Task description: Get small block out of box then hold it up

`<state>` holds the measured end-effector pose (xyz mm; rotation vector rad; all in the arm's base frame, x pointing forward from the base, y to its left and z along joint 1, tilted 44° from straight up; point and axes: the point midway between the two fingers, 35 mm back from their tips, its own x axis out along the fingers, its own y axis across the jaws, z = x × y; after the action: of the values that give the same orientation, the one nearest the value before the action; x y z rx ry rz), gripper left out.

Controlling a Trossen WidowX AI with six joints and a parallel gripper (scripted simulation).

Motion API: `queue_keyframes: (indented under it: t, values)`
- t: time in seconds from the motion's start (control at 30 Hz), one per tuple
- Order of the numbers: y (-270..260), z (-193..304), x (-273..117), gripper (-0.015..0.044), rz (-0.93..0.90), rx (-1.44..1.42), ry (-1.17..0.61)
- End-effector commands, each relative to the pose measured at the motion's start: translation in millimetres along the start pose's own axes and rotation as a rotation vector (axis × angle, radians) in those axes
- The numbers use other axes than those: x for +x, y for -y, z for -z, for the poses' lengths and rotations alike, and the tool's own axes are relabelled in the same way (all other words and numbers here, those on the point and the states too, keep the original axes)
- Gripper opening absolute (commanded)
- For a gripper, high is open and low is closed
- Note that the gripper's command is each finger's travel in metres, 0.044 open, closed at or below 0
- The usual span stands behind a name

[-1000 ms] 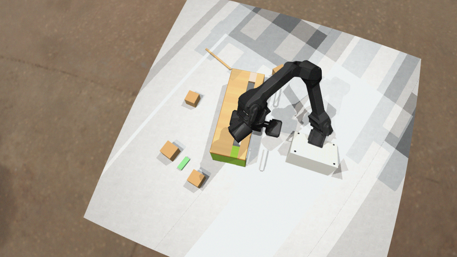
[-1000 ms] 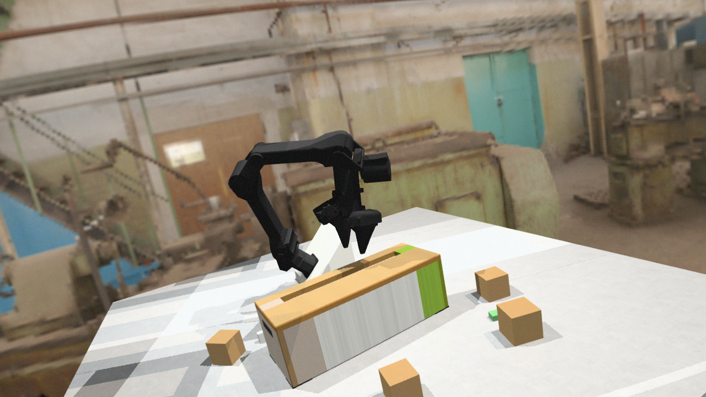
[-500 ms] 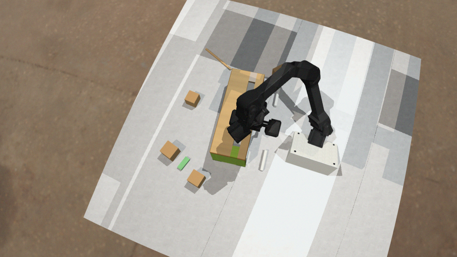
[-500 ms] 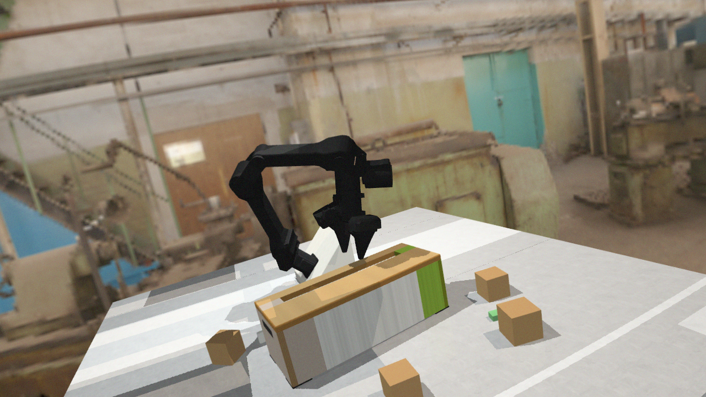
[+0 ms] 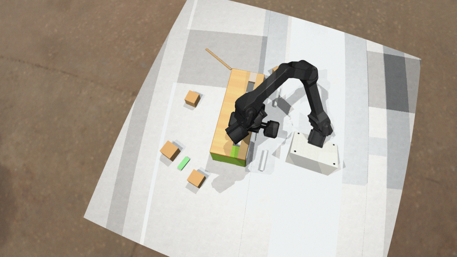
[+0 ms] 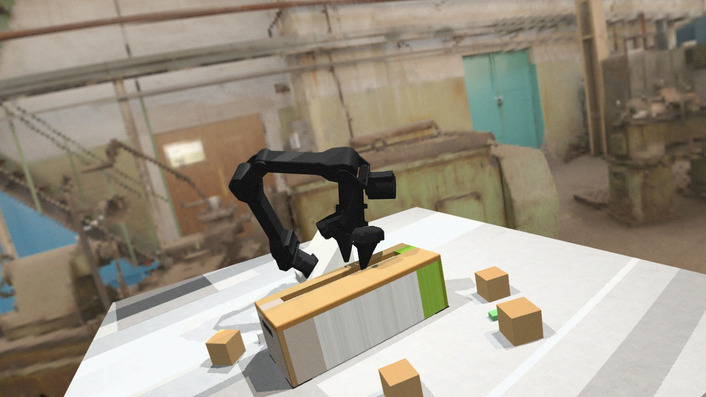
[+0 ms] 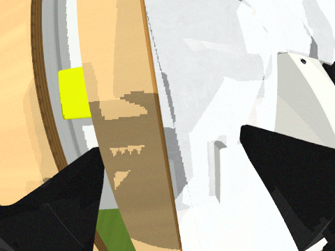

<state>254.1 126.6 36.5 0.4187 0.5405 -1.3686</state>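
Observation:
The long wooden-topped box (image 5: 227, 102) (image 6: 365, 306) (image 7: 98, 31) has a lengthwise slot in its top. One end is green (image 5: 223, 157) (image 6: 432, 286); the other is beige (image 6: 301, 348), with a dark opening in its end wall. The yellow block (image 7: 74, 94) shows inside through the slot in the wrist view, partly covered by the top strip. My gripper (image 6: 355, 264) (image 7: 173, 143) is open and empty, pointing down at the box top. In the wrist view one fingertip is by the slot, below the block, and the other is beyond the box's edge. The arm hides the block in the top view.
Wooden cubes (image 5: 192, 98) (image 5: 170, 150) (image 5: 196, 178) stand on one side, another cube (image 6: 225, 347) near the beige end. A green piece (image 5: 183, 163) lies between two cubes. A thin stick (image 5: 218, 58) touches the box corner. A pale bar (image 5: 263, 160) lies between box and white base (image 5: 316, 151).

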Motion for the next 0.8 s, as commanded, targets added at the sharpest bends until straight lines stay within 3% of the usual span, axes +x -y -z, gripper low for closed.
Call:
queue_keyframes:
  t: [0.0,0.77]
  values:
    - [-0.7,0.5,7.9,0.0400,0.001,-0.008,0.008]
    - [-3.0,-1.6,29.9,0.0400,0.012,-0.012,0.017]
